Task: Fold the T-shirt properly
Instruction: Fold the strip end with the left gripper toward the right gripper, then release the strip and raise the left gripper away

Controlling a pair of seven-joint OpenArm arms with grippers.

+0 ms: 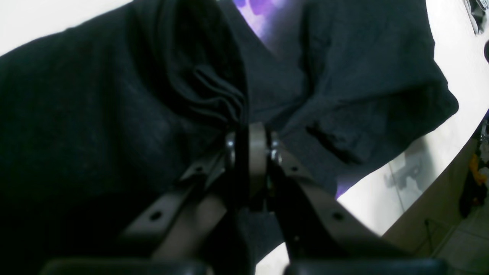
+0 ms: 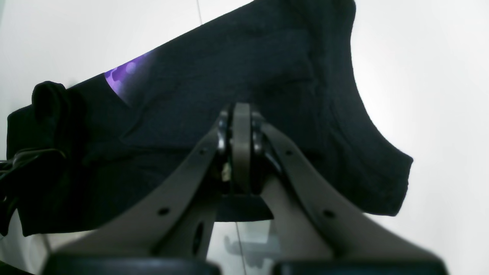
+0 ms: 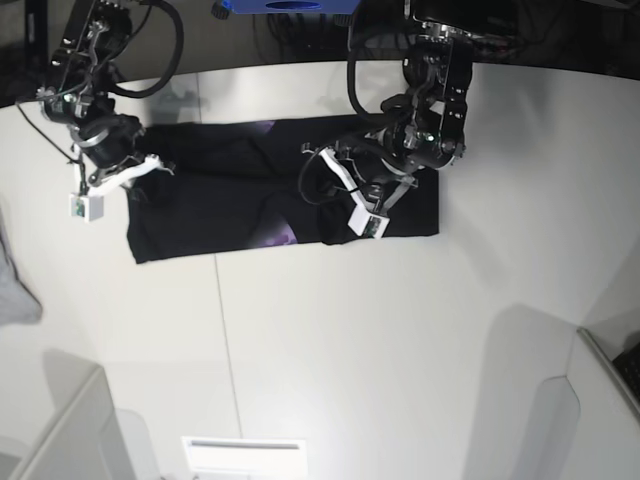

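Note:
The black T-shirt [image 3: 230, 200] lies spread lengthwise across the far part of the white table [image 3: 350, 330], mostly plain side up. A patch of purple print [image 3: 280, 235] shows at a fold. My left gripper [image 3: 325, 160] is over the shirt's middle. In the left wrist view the left gripper [image 1: 250, 128] is shut on a bunched pleat of the T-shirt [image 1: 95, 114]. My right gripper [image 3: 155, 165] is at the shirt's left end. In the right wrist view the right gripper [image 2: 241, 109] has its jaws pressed together, empty, above the T-shirt [image 2: 267, 57], with the cloth lying on the table.
A light grey cloth [image 3: 15, 290] lies at the table's far left edge. A blue object [image 3: 280, 6] sits behind the table. White boxy edges stand at the lower left [image 3: 70, 430] and lower right [image 3: 600, 400]. A table seam [image 3: 225, 340] runs toward the front.

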